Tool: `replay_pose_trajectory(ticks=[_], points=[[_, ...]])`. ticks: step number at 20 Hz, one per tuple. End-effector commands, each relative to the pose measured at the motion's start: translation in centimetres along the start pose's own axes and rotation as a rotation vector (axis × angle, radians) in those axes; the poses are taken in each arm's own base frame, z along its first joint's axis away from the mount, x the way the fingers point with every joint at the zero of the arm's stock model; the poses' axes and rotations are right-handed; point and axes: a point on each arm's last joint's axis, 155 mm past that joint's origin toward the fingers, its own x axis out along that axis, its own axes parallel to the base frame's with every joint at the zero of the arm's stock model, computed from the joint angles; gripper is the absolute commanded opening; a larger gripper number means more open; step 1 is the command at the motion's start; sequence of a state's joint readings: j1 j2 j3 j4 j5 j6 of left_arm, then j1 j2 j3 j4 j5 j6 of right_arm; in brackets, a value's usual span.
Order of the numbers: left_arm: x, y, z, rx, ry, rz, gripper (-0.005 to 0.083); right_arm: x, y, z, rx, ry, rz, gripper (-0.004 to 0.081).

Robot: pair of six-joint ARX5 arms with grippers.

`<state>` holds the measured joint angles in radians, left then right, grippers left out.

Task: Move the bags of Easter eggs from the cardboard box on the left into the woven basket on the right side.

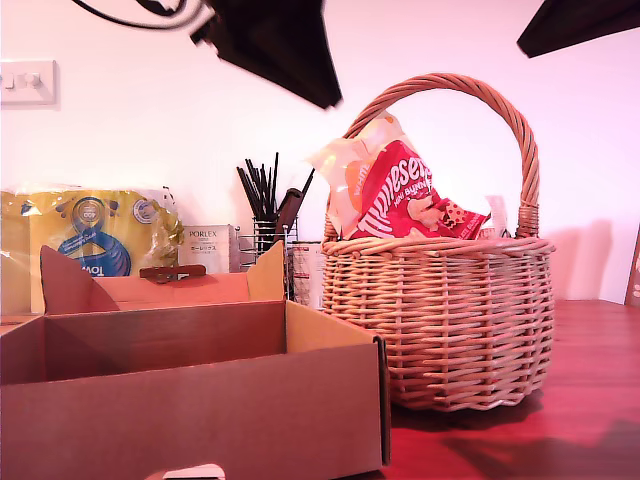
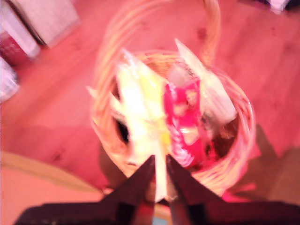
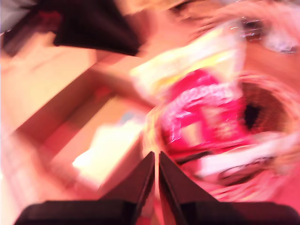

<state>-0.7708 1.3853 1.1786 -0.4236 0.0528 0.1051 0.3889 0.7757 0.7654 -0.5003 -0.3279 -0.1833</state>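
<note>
Red-brown wooden table (image 1: 600, 400): red-white Maltesers pouch (image 1: 400, 195) in round tan wicker basket (image 1: 450, 330); brown cardboard box (image 1: 190, 410) beside; my first gripper (image 2: 160, 165) and my second gripper (image 3: 156, 161) nearly closed, empty.

Round tan wicker basket (image 1: 460, 320), woven in horizontal bands, with a matching arched handle. Glossy red, white and orange Maltesers bag (image 1: 400, 190) in it, white lettering on the red. Plain brown corrugated cardboard box (image 1: 190, 400). Large yellow package (image 1: 90, 235) with blue print. Small white Porlex box (image 1: 207, 247) with dark lettering. Black brushes (image 1: 262, 190) in a wire holder. Reddish-brown wooden table (image 1: 590, 390). Black gripper (image 2: 159, 187) jaws.
</note>
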Motion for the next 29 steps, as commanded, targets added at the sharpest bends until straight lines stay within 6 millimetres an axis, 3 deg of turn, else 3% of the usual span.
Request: replay_pose_trajectory(ticks=[1, 4, 6, 10, 15, 23, 29], points=[[-0.7, 1.7, -2.0, -0.024, -0.002, 0.039, -0.0016, -0.8, -1.8, 0.8, 0.019, -0.042, -0.082, -0.0013], [-3.2, 4.8, -3.2, -0.072, -0.095, 0.114, -0.0016, -2.6, -3.1, 1.8, 0.047, -0.106, -0.150, -0.0013], [-5.3, 6.1, -4.0, -0.095, -0.164, 0.141, -0.0016, -4.2, -2.8, 2.6, 0.032, -0.158, -0.166, -0.0013], [-8.8, 6.7, -5.4, -0.121, -0.235, 0.185, -0.0016, -6.7, -1.8, 2.8, 0.019, -0.209, -0.175, -0.0013], [-12.4, 6.0, -4.8, -0.121, -0.306, 0.201, -0.0016, -7.9, -0.9, 1.8, 0.026, -0.198, -0.170, -0.0013], [-12.3, 5.8, -5.4, -0.127, -0.284, 0.197, -0.0016, -7.1, -0.9, -0.1, 0.056, -0.113, -0.157, -0.0013], [-12.1, 5.9, -5.5, -0.129, -0.275, 0.196, -0.0016, -7.0, -0.8, -0.3, 0.059, -0.106, -0.155, -0.0013]])
